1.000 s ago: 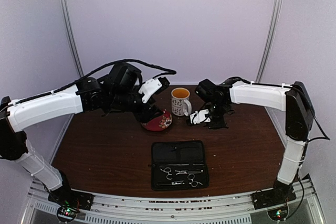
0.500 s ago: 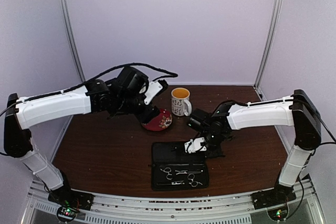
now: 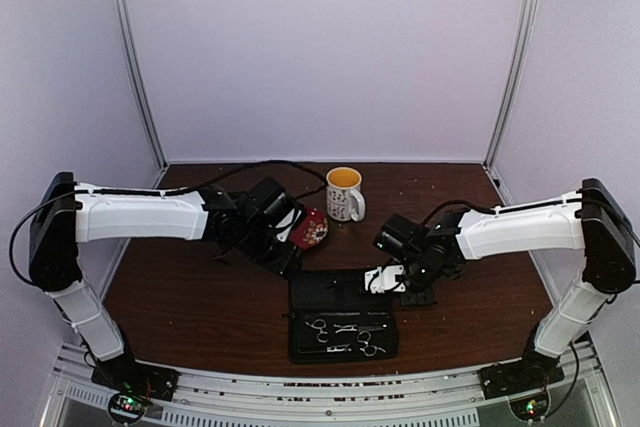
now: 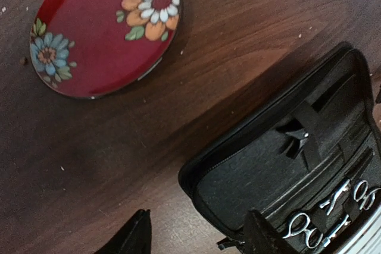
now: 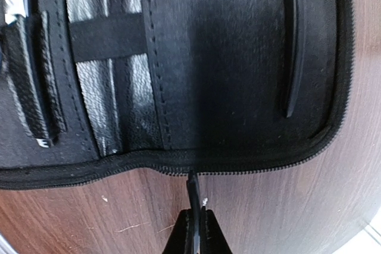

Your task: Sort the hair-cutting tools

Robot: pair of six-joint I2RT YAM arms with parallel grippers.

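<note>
Two silver ring-handled scissors (image 3: 321, 328) lay in the lower half of the open black case (image 3: 340, 289), bottom centre of the top view. What else lay beside them was too small to tell. At left, the left gripper (image 4: 199, 233) hung low, fingers spread and empty; at right, the right gripper (image 5: 195, 215) was clenched on a thin black stick (image 5: 191, 185) at the case's zipper edge

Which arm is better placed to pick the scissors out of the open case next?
Probably the left gripper: its jaws are open and empty at the case, scissors in view. The right gripper is shut on a thin black stick.
</note>
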